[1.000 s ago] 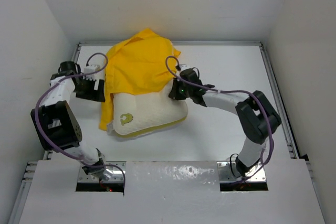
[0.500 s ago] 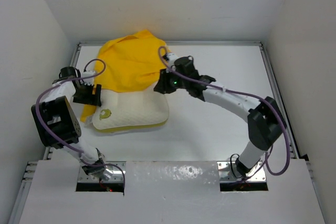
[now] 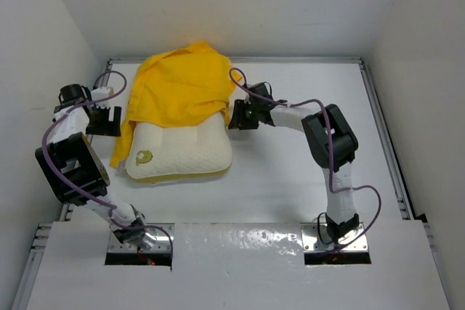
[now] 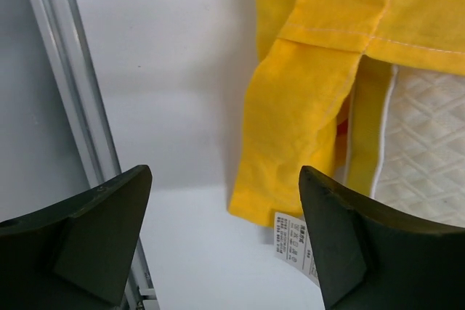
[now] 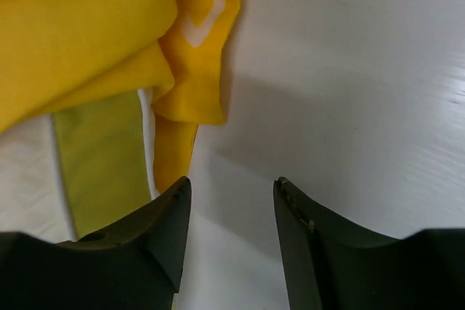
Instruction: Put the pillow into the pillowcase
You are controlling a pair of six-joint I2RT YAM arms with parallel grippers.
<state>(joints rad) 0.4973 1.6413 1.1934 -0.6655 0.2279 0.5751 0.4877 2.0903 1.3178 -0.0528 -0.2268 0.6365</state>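
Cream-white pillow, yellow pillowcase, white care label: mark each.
Cream-white quilted pillow (image 3: 185, 152): top view, bare middle.
Bright yellow fabric pillowcase (image 3: 178, 88): top view, bunched centre.
White care label (image 4: 292, 241): left wrist view, printed face.

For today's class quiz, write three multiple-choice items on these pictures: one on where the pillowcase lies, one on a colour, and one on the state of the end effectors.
1. Where does the pillowcase lie relative to the pillow?
A. draped over its far part
B. tucked under its near edge
C. apart from it, by the right wall

2. What colour is the emblem on the pillow?
A. blue
B. yellow
C. red

3. How do the left end effector and the right end effector stand?
A. left shut on the pillowcase
B. right shut on the pillow
C. both open, holding nothing

Answers:
1 A: the top view shows yellow fabric covering the pillow's far part.
2 B: it shows yellow at the pillow's near left corner.
3 C: each wrist view shows spread fingers gripping nothing.
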